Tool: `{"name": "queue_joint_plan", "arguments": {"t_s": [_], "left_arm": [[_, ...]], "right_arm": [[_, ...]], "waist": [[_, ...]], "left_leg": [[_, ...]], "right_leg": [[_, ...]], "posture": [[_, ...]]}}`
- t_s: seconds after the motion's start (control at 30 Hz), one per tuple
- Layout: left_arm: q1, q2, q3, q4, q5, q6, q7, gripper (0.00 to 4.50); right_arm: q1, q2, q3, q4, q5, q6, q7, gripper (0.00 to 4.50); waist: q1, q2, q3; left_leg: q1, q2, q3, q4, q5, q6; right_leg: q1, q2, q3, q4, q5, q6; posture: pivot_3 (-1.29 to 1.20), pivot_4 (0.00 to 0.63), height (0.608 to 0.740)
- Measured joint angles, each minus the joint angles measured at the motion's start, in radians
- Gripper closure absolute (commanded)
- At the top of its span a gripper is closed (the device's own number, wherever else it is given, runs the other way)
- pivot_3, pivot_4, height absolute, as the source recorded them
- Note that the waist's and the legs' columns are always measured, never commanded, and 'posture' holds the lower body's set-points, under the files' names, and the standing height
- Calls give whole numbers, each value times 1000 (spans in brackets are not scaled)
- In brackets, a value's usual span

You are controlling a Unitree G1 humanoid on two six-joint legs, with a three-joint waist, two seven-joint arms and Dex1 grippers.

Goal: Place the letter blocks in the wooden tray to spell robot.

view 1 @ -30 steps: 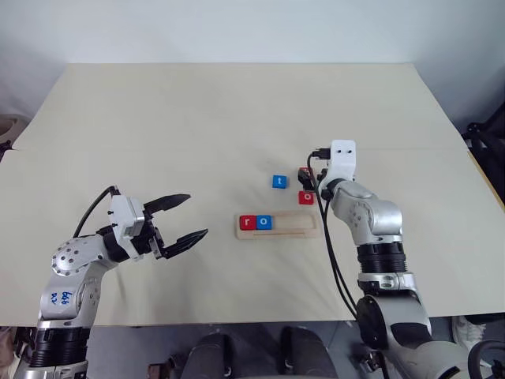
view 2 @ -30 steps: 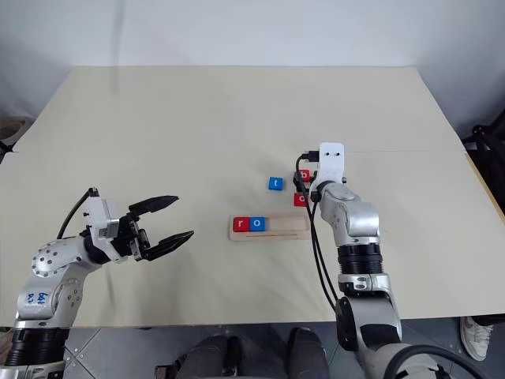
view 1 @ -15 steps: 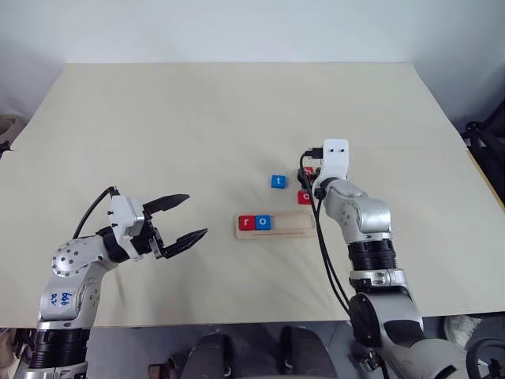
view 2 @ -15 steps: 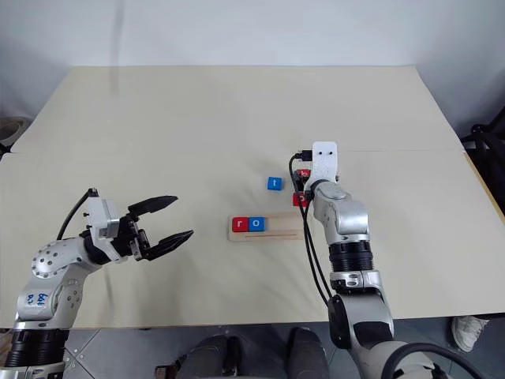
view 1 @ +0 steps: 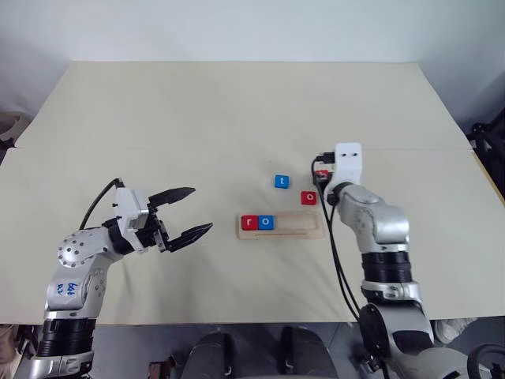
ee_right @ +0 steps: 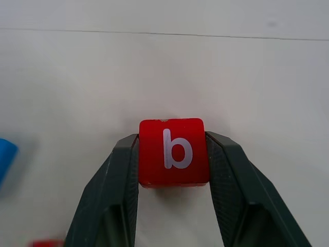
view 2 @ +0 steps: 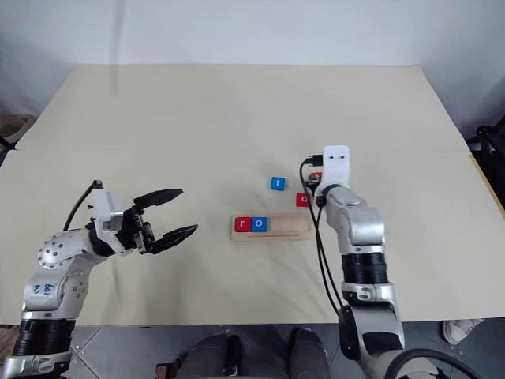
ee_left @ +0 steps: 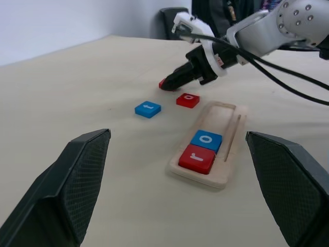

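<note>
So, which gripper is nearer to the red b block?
Right. The right gripper is shut on the red b block; the left gripper hovers open far across the table.

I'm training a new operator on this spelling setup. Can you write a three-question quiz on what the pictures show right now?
1. Which letters already sit in the wooden tray?
2. True or false: the right hand grips the red b block.
3. The left hand is: A) open, holding nothing B) shut on the blue t block.

Key: 1. r and o, at the tray's left end. 2. True. 3. A.
</note>
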Motion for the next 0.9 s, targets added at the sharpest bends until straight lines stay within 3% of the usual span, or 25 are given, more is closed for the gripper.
{"name": "queue_joint_plan", "arguments": {"t_s": [0.3, 0.57, 0.87, 0.9], "left_arm": [[-53, -10, -41, 70, 0, -8, -89, 0], [-72, -2, -61, 109, 3, -19, -171, 0], [-84, 5, -60, 111, 5, -29, -181, 0], [-84, 5, -60, 111, 5, -30, -181, 0]], "right_arm": [[288, -44, -65, -446, 51, 268, 35, 3037], [389, -8, -61, -583, 51, 332, 22, 3037], [380, 4, -70, -592, 31, 356, 9, 18], [375, -15, -71, -592, 37, 359, 26, 18]], "waist": [[-2, 0, 0], [-1, 0, 0], [-1, 0, 0], [-1, 0, 0]], "left_leg": [[0, 0, 2, -1, 0, 0], [1, 0, 2, -1, 0, 0], [1, -1, 2, -1, 0, 0], [1, -1, 2, -1, 0, 0]], "right_leg": [[-1, 0, 1, 0, 0, 0], [-1, 0, 1, 0, 0, 0], [-1, 0, 1, 0, 0, 0], [-1, 0, 1, 0, 0, 0]], "posture": [[0, 150, 740], [0, 150, 740], [0, 150, 740], [0, 150, 740]]}}
